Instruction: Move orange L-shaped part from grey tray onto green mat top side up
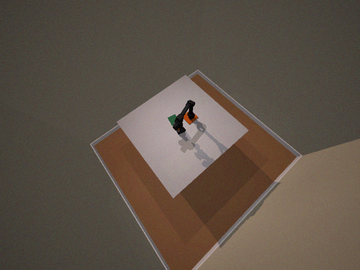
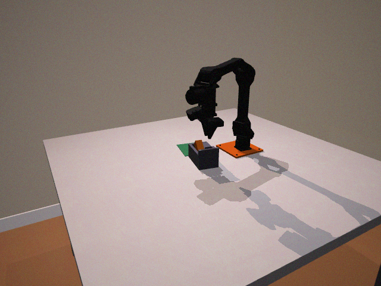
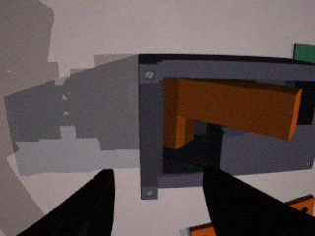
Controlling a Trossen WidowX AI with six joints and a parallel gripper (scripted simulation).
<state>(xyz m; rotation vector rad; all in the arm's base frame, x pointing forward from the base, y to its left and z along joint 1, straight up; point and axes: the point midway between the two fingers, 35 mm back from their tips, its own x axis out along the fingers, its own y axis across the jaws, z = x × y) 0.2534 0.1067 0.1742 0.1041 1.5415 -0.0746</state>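
The orange L-shaped part is tilted in the pocket of the grey tray. Its L-shaped end sits low at the left of the pocket in the wrist view. Its straight end is raised above the tray's rim, at the right in that view. My gripper is open, with its fingers partly apart and nothing between them. It hangs above the tray and does not touch the part. The green mat lies flat beside the tray, partly hidden behind it in the exterior view.
The arm's orange base plate is on the white table, close to the tray. It shows at the lower right of the wrist view. Shadows of the arm and tray fall across the table.
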